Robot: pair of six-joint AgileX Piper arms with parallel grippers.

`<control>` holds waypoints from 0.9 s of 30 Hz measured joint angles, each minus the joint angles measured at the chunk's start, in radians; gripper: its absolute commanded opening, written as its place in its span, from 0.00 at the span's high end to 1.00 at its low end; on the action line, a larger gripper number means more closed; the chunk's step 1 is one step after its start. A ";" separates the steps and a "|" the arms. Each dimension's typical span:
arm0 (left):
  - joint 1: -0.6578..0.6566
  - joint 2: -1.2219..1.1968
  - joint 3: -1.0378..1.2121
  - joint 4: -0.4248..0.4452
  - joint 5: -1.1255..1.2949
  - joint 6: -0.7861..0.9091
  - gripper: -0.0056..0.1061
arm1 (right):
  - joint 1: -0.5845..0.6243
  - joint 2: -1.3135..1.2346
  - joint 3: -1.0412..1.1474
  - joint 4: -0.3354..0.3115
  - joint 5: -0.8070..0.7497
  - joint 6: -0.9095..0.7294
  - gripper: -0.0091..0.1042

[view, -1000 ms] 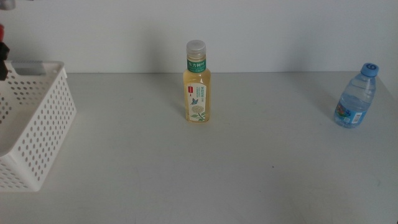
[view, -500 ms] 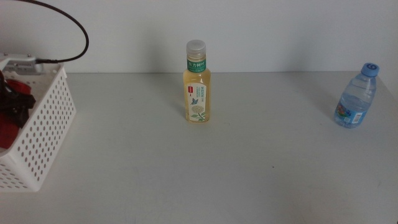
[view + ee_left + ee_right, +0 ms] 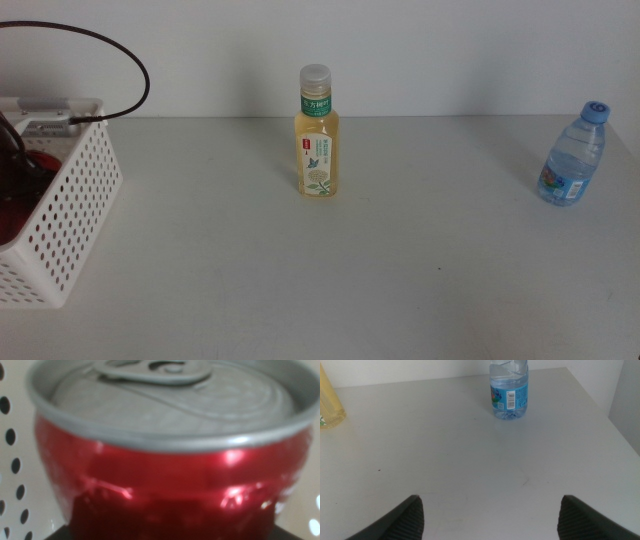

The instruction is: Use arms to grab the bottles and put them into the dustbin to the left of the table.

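The white perforated dustbin (image 3: pixel 75 210) stands at the table's (image 3: pixel 330 290) left edge. My left gripper (image 3: pixel 16 180) is down inside it, shut on the red can (image 3: pixel 165 475), which fills the left wrist view with perforated basket wall behind it. Red shows through the basket's holes in the middle view. A pale-yellow bottle (image 3: pixel 317 135) with a grey cap stands upright at the table's middle rear. The small blue-capped water bottle (image 3: pixel 573 157) stands at the far right. My right gripper (image 3: pixel 487 520) hangs open over bare table, well short of the water bottle (image 3: pixel 509 390).
A thick black cable (image 3: pixel 125 55) loops above the dustbin's rim. A white wall runs behind the table. The table's right edge lies close beside the water bottle. An edge of the yellow bottle (image 3: pixel 330 405) shows in the right wrist view.
The left arm has come down into the dustbin with the red can, and its cable has swung into view above the rim. Both bottles and the right gripper stayed still.
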 measured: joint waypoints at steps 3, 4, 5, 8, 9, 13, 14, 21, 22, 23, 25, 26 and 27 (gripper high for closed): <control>0.000 0.000 -0.006 0.000 0.018 0.000 0.15 | 0.000 0.000 0.000 0.000 0.000 0.000 0.09; 0.000 0.000 -0.013 0.000 0.032 0.000 0.11 | 0.000 0.000 0.000 0.000 0.000 0.000 0.09; -0.001 0.000 -0.018 0.000 0.043 0.000 0.11 | 0.000 0.000 0.000 0.000 0.000 0.000 0.09; -0.001 -0.001 -0.047 0.000 0.099 0.000 0.11 | 0.000 0.000 0.000 0.000 0.000 0.000 0.09; -0.001 -0.004 -0.060 0.000 0.114 -0.002 0.11 | 0.000 0.000 0.000 0.000 0.000 0.000 0.09; -0.001 -0.048 -0.096 0.006 0.125 -0.028 0.11 | 0.000 0.000 0.000 0.000 0.000 0.000 0.09; -0.001 -0.066 -0.097 0.006 0.125 -0.038 0.11 | 0.000 0.000 0.000 0.000 0.000 0.000 0.09; -0.002 -0.340 -0.008 -0.090 0.141 -0.074 0.11 | 0.000 0.000 0.000 0.000 0.000 0.000 0.09; -0.005 -0.391 0.014 -0.100 0.141 -0.074 0.11 | 0.000 0.000 0.000 0.000 0.000 0.000 0.09; -0.011 -0.443 0.038 -0.104 0.142 -0.074 0.11 | 0.000 0.000 0.000 0.000 0.000 0.000 0.09; -0.028 -0.536 0.084 -0.103 0.136 -0.074 0.11 | 0.000 0.000 0.000 0.000 0.000 0.000 0.09; -0.041 -0.586 0.112 -0.103 0.128 -0.074 0.11 | 0.000 0.000 0.000 0.000 0.000 0.000 0.09; -0.053 -0.636 0.136 -0.103 0.118 -0.074 0.11 | 0.000 0.000 0.000 0.000 0.000 0.000 0.09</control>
